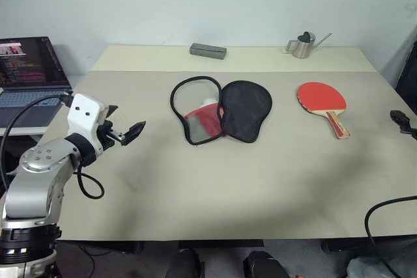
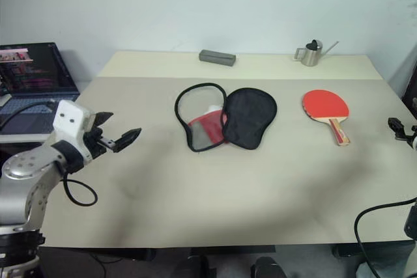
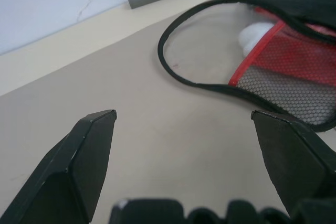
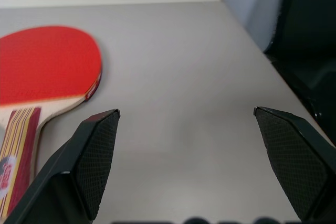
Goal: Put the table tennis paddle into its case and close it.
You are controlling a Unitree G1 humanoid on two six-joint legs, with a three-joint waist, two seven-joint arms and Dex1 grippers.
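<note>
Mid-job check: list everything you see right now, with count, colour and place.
table: one, beige, holds everything below but the laptop
case: one, red and black, table centre, lying open
ball: one, white, inside the case
paddle: one, red blade, wooden handle, right of the case, flat on the table
grey block: one, far edge
watering can: one, metal, far right edge
laptop: one, open, left of the table
left gripper: black fingers, open, empty
right gripper: black, open, empty, near the paddle handle

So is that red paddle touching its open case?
Apart. In the left eye view, the table tennis paddle lies to the right of the case, with bare table plainly between them.
</note>
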